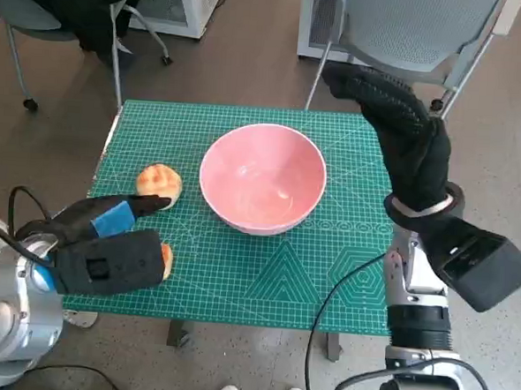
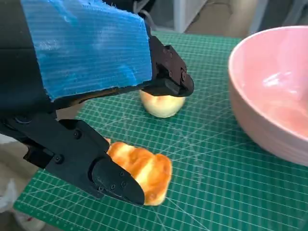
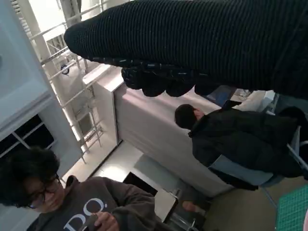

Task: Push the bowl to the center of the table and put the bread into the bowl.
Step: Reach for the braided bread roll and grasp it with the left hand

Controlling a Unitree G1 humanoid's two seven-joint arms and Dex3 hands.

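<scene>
The pink bowl [image 1: 262, 177] stands upright and empty near the middle of the green cutting mat [image 1: 326, 279]. A round bun [image 1: 159, 183] lies to its left. A second, golden piece of bread [image 1: 165, 260] lies nearer the front edge, half hidden by my left hand [image 1: 107, 247]. In the left wrist view that bread [image 2: 144, 171] lies between the spread black fingers [image 2: 115, 180], partly hidden by the lower one but not gripped; the bun [image 2: 162, 103] and the bowl [image 2: 269, 96] lie beyond. My right hand [image 1: 405, 138] hangs raised over the table's right rear corner and holds nothing.
Two chairs stand behind the table, one at the back left [image 1: 68, 15] and a grey one [image 1: 412, 27] at the back right. The mat's front edge runs just below my left hand. Two people [image 3: 62, 202] show in the right wrist view.
</scene>
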